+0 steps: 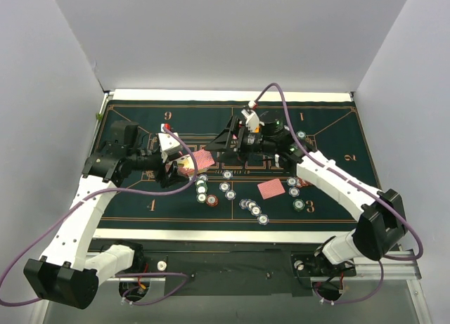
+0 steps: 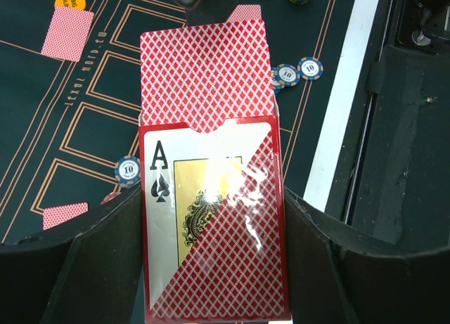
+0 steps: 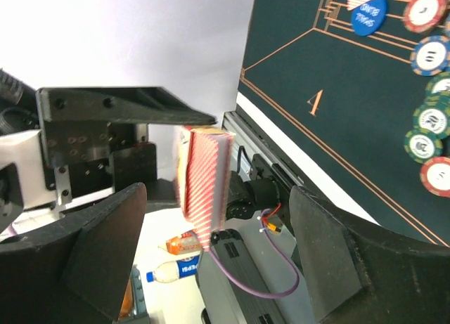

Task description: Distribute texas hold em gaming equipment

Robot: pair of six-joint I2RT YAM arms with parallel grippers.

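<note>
Left white arm: elbow bent at the lower left of my top view, left black gripper clamped on a red card box. Right white arm: stretched up-left to centre frame, right black gripper spread wide.

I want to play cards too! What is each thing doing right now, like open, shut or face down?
card box: open, deck sticking out.
left gripper: shut on the card box.
right gripper: open, close to the deck.
loose card: face down on the mat.
chips: flat on the mat.

Bright light, glare on card box
</note>
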